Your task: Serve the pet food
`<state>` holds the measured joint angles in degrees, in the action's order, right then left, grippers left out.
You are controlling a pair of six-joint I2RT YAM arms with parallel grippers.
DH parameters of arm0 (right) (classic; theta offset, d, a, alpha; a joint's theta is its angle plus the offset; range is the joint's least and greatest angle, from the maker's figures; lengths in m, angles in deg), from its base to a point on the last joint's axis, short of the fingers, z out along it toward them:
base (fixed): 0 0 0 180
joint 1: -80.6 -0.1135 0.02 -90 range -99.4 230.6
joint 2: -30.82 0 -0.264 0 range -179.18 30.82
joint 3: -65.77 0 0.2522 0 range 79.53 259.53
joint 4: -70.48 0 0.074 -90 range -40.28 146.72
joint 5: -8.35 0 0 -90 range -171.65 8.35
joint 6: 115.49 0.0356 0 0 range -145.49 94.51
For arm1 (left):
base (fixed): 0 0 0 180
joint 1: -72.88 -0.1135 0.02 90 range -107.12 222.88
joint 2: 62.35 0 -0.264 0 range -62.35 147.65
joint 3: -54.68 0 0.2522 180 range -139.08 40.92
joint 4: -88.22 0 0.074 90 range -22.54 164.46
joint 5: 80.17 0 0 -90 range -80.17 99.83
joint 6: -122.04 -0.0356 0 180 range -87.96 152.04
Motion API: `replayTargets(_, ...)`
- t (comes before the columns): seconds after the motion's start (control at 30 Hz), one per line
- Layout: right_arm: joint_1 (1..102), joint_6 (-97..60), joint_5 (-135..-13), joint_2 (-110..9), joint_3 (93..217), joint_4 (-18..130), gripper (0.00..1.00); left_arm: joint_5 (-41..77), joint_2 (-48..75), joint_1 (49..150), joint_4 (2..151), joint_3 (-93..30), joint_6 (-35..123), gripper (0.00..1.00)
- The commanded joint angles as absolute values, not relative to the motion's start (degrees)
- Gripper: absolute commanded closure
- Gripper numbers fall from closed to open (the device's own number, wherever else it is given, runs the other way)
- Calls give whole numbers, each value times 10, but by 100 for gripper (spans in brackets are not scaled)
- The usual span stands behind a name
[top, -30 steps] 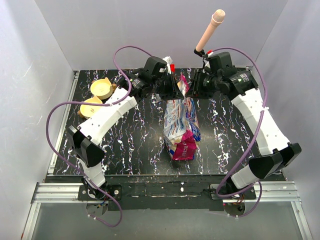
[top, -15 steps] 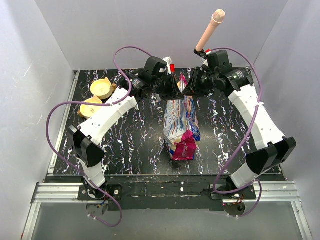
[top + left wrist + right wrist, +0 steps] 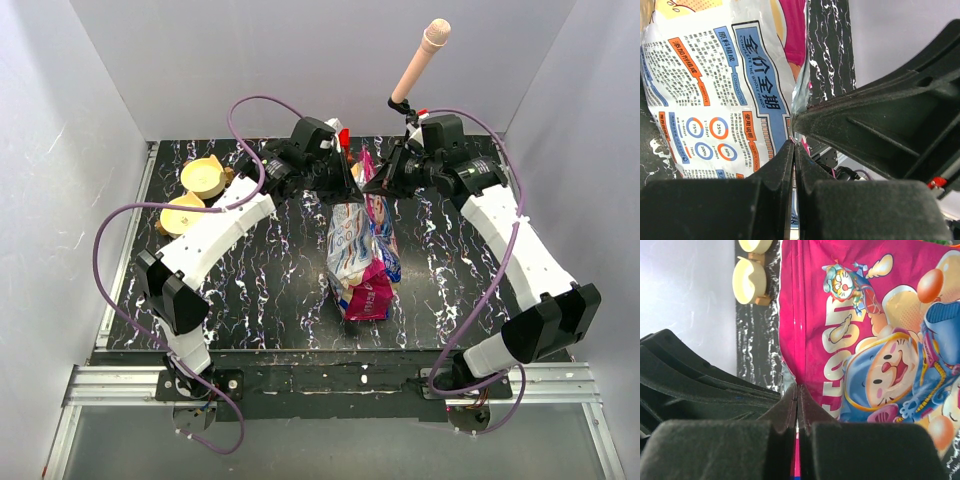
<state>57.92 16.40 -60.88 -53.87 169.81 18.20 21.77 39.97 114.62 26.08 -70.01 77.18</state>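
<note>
The pet food bag (image 3: 360, 250) stands upright on the table (image 3: 250, 290) — its top mouth flanked by left gripper (image 3: 350, 188) and right gripper (image 3: 378, 186), each clamped on a foil edge.

We see both arms stretched forward, elbows low and out to the sides, forearms angling inward; wrists face each other; left gripper (image 3: 351, 180) and right gripper (image 3: 373, 183) meet tip to tip, almost touching; both have jaws pressed flat together, each pinching a thin top edge of the pet food bag (image 3: 360, 250).
</note>
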Motion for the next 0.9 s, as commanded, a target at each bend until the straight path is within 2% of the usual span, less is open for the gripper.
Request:
replayTargets(0.0, 563, 126, -796, -543, 1747, 44, 99, 152, 365, 1148, 237, -707, 775, 100)
replayTargets(0.13, 528, 102, -932, -547, 1790, -26, 99, 121, 364, 1149, 231, -711, 775, 100)
replayTargets(0.23, 512, 97, -988, -554, 1819, -68, 99, 117, 369, 1150, 236, -724, 773, 100)
replayTargets(0.43, 491, 66, -1026, -582, 1874, -106, 99, 121, 374, 1151, 246, -739, 778, 100)
replayTargets(0.47, 494, 62, -999, -586, 1882, -107, 99, 129, 374, 1151, 251, -739, 781, 100)
replayTargets(0.6, 526, 47, -755, -552, 1876, -40, 98, 170, 371, 1152, 285, -723, 793, 100)
replayTargets(0.63, 534, 52, -711, -528, 1860, -19, 85, 183, 366, 1151, 306, -711, 798, 100)
replayTargets(0.7, 562, 63, -614, -487, 1805, 34, 71, 222, 363, 1149, 343, -690, 813, 100)
replayTargets(0.8, 622, 97, -463, -454, 1713, 105, 68, 256, 364, 1150, 373, -680, 828, 100)
replayTargets(0.87, 634, 102, -425, -445, 1678, 134, 67, 261, 364, 1149, 375, -678, 834, 100)
